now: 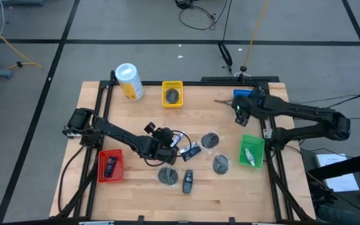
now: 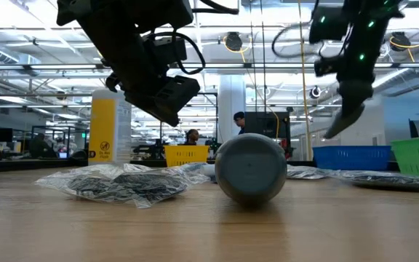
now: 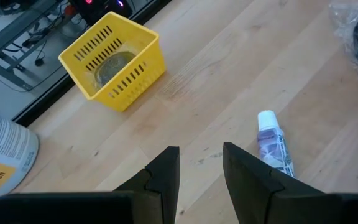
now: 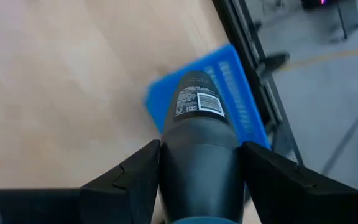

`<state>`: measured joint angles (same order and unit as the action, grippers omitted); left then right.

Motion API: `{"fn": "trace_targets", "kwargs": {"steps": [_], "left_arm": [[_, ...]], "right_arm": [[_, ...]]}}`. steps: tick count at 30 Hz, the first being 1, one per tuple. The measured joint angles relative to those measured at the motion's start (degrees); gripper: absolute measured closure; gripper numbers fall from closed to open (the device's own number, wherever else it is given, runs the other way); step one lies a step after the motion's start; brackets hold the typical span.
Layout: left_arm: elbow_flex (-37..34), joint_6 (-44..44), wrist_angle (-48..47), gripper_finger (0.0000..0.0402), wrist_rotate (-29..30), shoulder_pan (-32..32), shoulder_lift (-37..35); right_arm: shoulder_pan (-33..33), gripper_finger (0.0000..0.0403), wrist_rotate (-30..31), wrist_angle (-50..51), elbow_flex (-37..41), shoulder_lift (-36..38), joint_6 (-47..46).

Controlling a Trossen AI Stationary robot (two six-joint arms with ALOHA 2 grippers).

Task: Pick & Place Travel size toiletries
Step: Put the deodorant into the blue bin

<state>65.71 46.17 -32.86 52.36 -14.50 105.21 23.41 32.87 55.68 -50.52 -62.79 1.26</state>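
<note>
My right gripper (image 1: 239, 114) (image 4: 199, 149) hovers beside the blue tray (image 1: 243, 94) (image 4: 229, 81) at the table's far right, opening to let go of a dark oblong pack (image 4: 197, 118). My left gripper (image 1: 169, 142) (image 3: 201, 165) is open above the table's middle and touches nothing. A slim white tube (image 3: 273, 142) (image 1: 190, 150) lies flat just right of it. Bagged dark discs (image 1: 210, 139) (image 1: 220, 164) (image 1: 167, 176) and another dark pack (image 1: 187, 181) lie on the wood. The yellow tray (image 1: 172, 94) (image 3: 114, 59) holds a disc. My right gripper still has the dark pack between its two fingers (image 4: 135, 171), one on each long side. The barcoded end (image 4: 199, 102) sticks out past the fingertips toward the blue tray. The pack is lifted clear of the table.
A white canister (image 1: 129, 81) with a yellow label stands at the far left. The red tray (image 1: 110, 165) holds a dark pack, and the green tray (image 1: 252, 150) holds a white tube. A black frame (image 1: 269, 134) rims the table. Bare wood lies between the yellow and blue trays.
</note>
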Motion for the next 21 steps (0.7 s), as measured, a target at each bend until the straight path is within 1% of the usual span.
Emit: {"fn": "trace_targets", "kwargs": {"steps": [3,5,11,13,16,21], "left_arm": [[0.01,0.02,0.00,0.0279,0.02,-0.17,0.00],[0.00,0.02,0.02,0.0279,0.00,-0.28,0.00],[0.00,0.02,0.02,0.0279,0.02,-0.33,0.00],[0.00,0.02,0.02,0.0279,0.02,-0.33,0.00],[0.00,0.02,0.02,0.0279,-0.11,-0.33,0.00],[0.01,0.02,0.00,0.0279,-0.33,-0.33,0.00]], "right_arm": [[6.70,0.0201,0.08,-0.30,0.00,-3.38,5.07],[10.01,0.0201,-0.10,-1.46,0.00,-5.71,9.01],[14.85,0.0200,-0.46,-8.81,0.00,-11.15,21.29],[15.84,0.0200,-3.62,-10.74,0.00,-12.15,24.14],[16.96,0.0200,-9.92,-12.42,0.00,-12.51,26.28],[18.62,0.0195,-10.61,-12.11,0.00,-12.51,24.94]]}}
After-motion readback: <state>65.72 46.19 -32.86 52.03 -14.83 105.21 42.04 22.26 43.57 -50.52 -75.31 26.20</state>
